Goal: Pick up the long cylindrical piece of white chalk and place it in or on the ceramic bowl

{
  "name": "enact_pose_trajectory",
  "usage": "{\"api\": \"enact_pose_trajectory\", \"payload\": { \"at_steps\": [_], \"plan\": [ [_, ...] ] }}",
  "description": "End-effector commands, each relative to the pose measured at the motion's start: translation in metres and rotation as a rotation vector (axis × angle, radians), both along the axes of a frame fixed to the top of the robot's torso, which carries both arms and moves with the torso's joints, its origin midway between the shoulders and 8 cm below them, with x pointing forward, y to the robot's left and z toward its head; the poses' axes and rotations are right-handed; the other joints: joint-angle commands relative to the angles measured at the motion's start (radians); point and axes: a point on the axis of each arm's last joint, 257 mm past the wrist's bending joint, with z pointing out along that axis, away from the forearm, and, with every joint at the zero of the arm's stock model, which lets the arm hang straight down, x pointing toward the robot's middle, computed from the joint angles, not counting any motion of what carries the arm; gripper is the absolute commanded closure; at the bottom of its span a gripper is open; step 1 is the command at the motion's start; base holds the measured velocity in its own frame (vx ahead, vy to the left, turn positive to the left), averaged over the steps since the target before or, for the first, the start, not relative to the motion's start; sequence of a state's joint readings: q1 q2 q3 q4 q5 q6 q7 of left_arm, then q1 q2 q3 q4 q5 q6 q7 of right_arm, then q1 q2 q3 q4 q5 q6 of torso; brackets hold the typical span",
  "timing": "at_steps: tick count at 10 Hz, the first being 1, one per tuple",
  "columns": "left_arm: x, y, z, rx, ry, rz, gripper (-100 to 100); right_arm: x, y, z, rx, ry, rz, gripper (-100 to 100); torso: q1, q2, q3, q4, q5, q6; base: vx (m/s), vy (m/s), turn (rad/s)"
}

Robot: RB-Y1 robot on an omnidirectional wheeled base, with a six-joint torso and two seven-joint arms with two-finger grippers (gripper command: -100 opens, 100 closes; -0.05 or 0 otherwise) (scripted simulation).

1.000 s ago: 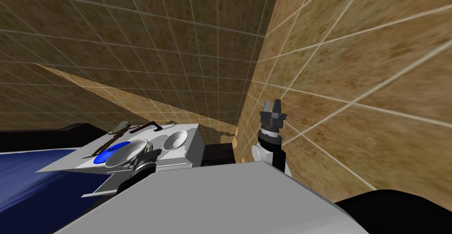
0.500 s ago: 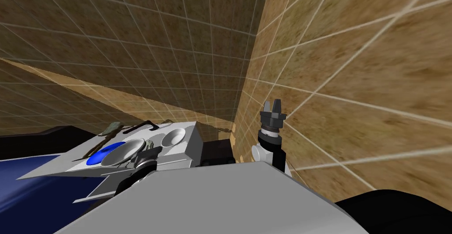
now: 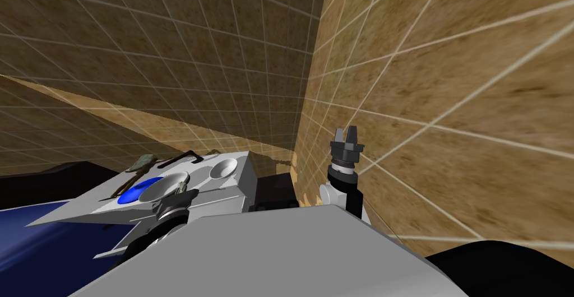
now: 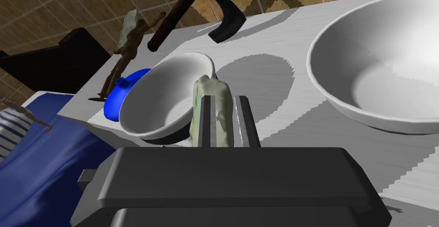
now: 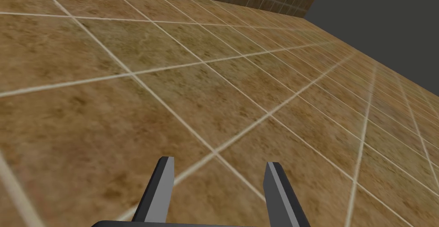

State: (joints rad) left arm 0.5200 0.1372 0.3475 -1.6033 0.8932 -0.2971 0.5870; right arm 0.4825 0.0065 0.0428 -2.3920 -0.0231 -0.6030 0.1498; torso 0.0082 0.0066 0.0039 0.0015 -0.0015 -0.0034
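The left gripper (image 4: 225,99) hangs low over the white tabletop (image 4: 283,121), its fingers (image 4: 206,121) closed on the pale, faintly greenish stick of chalk (image 4: 211,89), which stands up between them and reaches past their tips. The chalk's far end sits right at the rim of a tilted white bowl (image 4: 156,96); whether the two touch is not clear. That bowl leans toward the gripper and has a blue vase (image 4: 115,96) lying just beside it on the left. Farther back stand a small wooden mannequin figure (image 4: 128,49) and a dark hatchet-like tool (image 4: 201,10). A second white bowl (image 4: 377,61) sits upright on the tabletop to the right, apart from the tilted one. Left of the tabletop lies a bed with a blue cover (image 4: 43,168). In the head view the left gripper (image 3: 178,194) is at the near right edge of the tilted bowl (image 3: 160,187). The right gripper (image 3: 346,134) is raised well off to the right, by the tiled wall, fingers (image 5: 159,186) spread apart and holding nothing.
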Motion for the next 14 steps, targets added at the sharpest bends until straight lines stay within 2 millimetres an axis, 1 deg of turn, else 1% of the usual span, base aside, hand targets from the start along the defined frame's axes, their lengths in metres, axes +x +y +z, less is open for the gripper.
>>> {"api": "enact_pose_trajectory", "payload": {
  "at_steps": [1,5,6,9,10,14],
  "plan": [
    [-0.013,0.014,0.006,-0.008,0.013,0.003,100,0.000,0.000,0.000,0.000,0.000,0.000,0,0.000,0.000,0.000,0.000,0.000,0.000,-0.050,0.010,-0.032],
    [-0.036,0.042,0.020,-0.006,0.039,0.010,100,0.000,0.000,0.000,0.000,0.000,0.000,0,-0.001,-0.008,-0.004,-0.001,-0.001,0.001,0.014,0.001,0.006],
    [-0.048,0.057,0.030,-0.001,0.052,0.014,100,0.000,0.000,0.000,0.000,0.000,0.000,0,-0.001,-0.010,-0.005,-0.002,-0.001,0.001,0.103,0.000,0.043],
    [-0.064,0.080,0.047,0.009,0.070,0.022,100,0.000,0.000,0.000,0.000,0.000,0.000,0,-0.002,-0.016,-0.009,-0.003,-0.002,0.002,0.131,-0.006,0.040],
    [-0.073,0.094,0.058,0.018,0.080,0.027,100,0.000,0.000,0.000,0.000,0.000,0.000,0,-0.003,-0.017,-0.009,-0.003,-0.002,0.002,0.190,0.003,0.081],
    [-0.088,0.119,0.080,0.036,0.099,0.039,100,0.000,0.000,0.000,0.000,0.000,0.000,0,-0.003,-0.019,-0.011,-0.003,-0.002,0.003,0.176,0.000,0.053]
  ]
}}
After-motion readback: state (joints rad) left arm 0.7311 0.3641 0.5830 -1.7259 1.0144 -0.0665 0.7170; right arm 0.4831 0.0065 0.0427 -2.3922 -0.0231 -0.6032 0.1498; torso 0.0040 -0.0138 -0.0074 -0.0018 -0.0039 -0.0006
